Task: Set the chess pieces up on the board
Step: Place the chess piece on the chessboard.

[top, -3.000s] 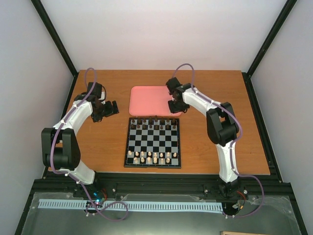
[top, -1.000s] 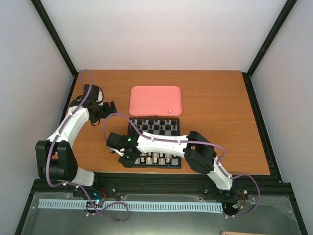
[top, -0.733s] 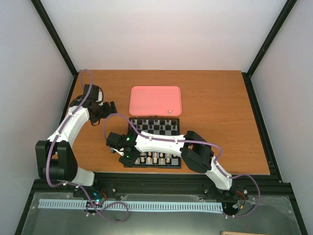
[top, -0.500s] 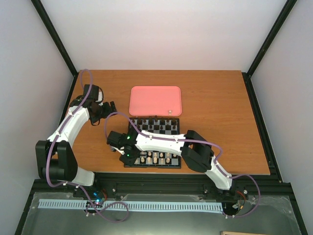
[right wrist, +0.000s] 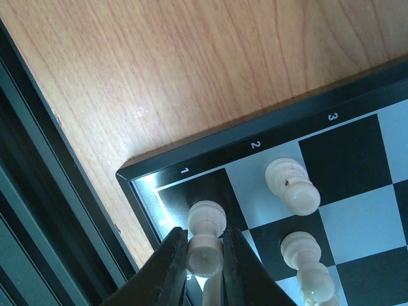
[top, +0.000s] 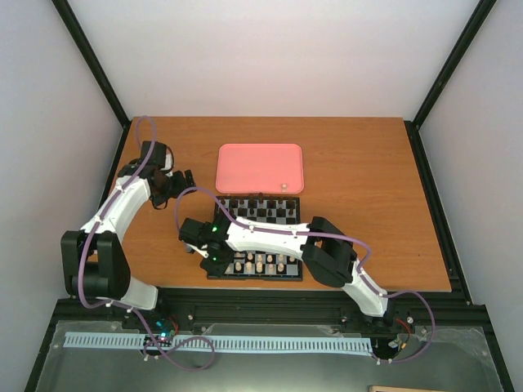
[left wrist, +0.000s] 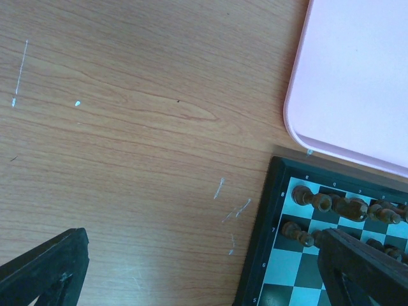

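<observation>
We've got the right gripper (right wrist: 204, 257) clamped on a cream piece (right wrist: 205, 221) at the near-left corner square of the board (right wrist: 255, 145), so this looks like the placing step. Next we'd let go and lift straight up, clear of the neighbouring pieces. The left gripper (left wrist: 204, 274) hangs with its jaws apart beside the board's far-left corner.

One small black-and-white checkered chessboard (top: 282, 220) and one plain pink rounded tray (top: 253, 163) are counted. One tiny cream-white chess piece (top: 283, 186) is seen on the tray; those on the board cannot be counted.
</observation>
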`<state>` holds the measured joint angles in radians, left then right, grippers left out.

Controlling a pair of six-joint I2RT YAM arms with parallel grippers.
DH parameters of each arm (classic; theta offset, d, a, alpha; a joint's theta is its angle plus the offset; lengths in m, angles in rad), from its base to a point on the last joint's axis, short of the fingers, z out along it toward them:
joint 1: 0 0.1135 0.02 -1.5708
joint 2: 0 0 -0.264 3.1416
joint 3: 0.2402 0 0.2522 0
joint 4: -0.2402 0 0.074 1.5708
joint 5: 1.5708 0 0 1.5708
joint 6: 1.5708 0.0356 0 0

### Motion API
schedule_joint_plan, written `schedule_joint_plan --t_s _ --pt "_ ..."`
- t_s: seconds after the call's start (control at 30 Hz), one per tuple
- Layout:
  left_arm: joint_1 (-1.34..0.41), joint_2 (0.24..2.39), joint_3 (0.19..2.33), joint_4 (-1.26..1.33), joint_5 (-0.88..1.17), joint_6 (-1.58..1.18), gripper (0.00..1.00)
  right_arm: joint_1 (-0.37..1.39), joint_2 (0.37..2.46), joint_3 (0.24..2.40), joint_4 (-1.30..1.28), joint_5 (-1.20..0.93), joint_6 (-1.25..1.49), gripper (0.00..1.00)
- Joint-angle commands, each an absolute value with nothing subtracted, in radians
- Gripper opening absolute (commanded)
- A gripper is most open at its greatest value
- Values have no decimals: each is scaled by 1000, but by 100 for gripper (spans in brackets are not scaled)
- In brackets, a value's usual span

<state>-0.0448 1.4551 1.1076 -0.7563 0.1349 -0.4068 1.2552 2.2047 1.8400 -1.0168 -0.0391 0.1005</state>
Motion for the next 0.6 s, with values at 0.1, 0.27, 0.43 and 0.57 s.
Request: schedule_joint_plan --t_s 0.1,0.27,0.43,0.57 --pt "-46 1472 1136 -742 135 -397 100 1250 2217 1881 -1042 -53 72 17" --pt "-46 1475 1144 -748 132 -397 100 1250 2201 1895 -1057 -33 71 22" --pt "-47 1472 1146 -753 133 -395 100 1248 2173 1924 -1077 -25 65 26" --pt "-47 1468 1147 -757 129 -392 100 1249 2151 1964 -1117 -11 65 26"
